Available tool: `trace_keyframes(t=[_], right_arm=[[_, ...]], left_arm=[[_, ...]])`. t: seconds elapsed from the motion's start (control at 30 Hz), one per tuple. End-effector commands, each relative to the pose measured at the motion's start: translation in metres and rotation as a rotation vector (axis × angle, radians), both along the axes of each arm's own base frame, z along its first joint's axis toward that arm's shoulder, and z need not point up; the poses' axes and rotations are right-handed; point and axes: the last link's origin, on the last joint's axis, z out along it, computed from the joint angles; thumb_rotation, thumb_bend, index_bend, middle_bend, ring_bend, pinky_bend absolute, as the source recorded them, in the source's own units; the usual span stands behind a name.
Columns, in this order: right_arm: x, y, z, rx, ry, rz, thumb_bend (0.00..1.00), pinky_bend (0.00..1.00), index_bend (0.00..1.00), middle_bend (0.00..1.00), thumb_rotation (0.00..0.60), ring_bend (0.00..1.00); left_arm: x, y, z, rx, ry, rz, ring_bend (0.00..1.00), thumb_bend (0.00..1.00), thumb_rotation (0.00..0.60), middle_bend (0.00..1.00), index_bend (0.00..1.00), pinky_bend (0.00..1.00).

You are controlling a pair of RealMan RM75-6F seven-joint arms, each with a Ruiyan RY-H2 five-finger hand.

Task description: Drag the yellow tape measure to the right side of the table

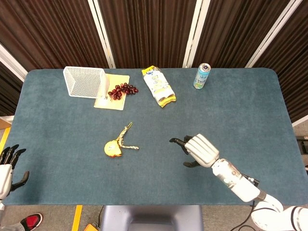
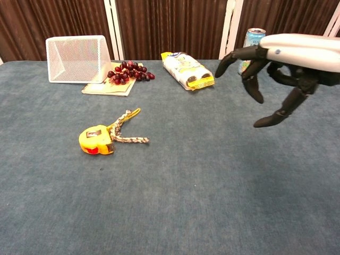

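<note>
The yellow tape measure (image 1: 112, 148) (image 2: 96, 140) lies on the blue table left of centre, with a braided cord (image 1: 126, 138) (image 2: 126, 130) trailing from it. My right hand (image 1: 196, 150) (image 2: 276, 66) hovers above the table's middle, well to the right of the tape measure, fingers spread and pointing toward it, holding nothing. My left hand (image 1: 6, 164) stays off the table's front left corner, fingers apart and empty; the chest view does not show it.
Along the far side stand a white wire basket (image 1: 85, 82) (image 2: 77, 51), a notepad (image 1: 115, 98) with dark grapes (image 1: 122, 90) (image 2: 129, 71), a yellow-white snack pack (image 1: 159, 86) (image 2: 188, 70) and a drink can (image 1: 202, 76) (image 2: 252, 36). The table's right edge (image 1: 288, 125) lies far from the tape measure.
</note>
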Motion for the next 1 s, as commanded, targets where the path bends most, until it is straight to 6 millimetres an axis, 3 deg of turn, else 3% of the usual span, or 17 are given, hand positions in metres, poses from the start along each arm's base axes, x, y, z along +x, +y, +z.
trace_keyframes(t=[0.03, 0.47, 1.0], right_arm=[[0.022, -0.012, -0.019, 0.055, 0.018, 0.004, 0.0, 0.95, 0.34, 0.75, 0.6, 0.59], [0.088, -0.028, -0.087, 0.137, 0.099, 0.038, 0.0, 0.95, 0.35, 0.75, 0.6, 0.59], [0.116, -0.065, -0.149, 0.131, 0.187, -0.078, 0.03, 0.97, 0.37, 0.77, 0.6, 0.61]], left_arm=[[0.001, 0.0, 0.0, -0.003, -0.003, -0.003, 0.0, 0.38, 0.6, 0.07, 0.18, 0.21], [-0.001, 0.0, 0.006, 0.011, -0.032, -0.005, 0.0, 0.38, 0.6, 0.07, 0.18, 0.21], [-0.001, 0.0, 0.006, -0.004, -0.054, -0.013, 0.01, 0.38, 0.6, 0.08, 0.19, 0.21]])
